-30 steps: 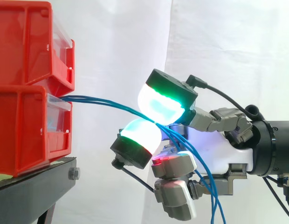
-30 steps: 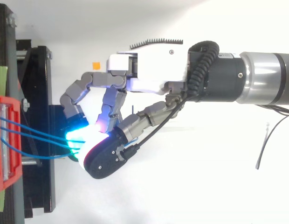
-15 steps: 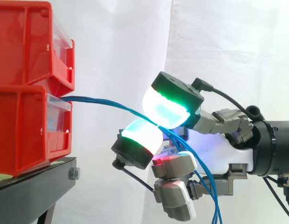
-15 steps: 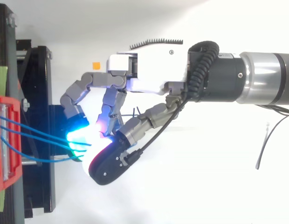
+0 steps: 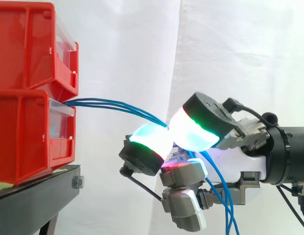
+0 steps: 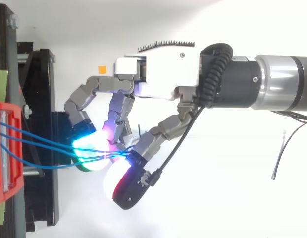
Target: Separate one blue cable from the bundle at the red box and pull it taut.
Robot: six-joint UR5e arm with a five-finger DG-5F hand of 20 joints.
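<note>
1. The blue cables (image 5: 108, 104) are being led out of the front of the lower red box (image 5: 24, 137) as three strands, fanning apart at the box in the top view.
2. They are being pinched together between the curled, glowing fingers (image 5: 149, 139) of the hand (image 5: 240, 161), near the box but not touching it.
3. Behind the fingers, the cables are hanging down past the palm.
4. The box is being carried by a black stand (image 5: 34, 196).

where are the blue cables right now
In the side view the blue cables leave the front of the lower red bin at left, slope right and down to the hand, pass between its fingers, then hang toward the bottom edge.
</note>
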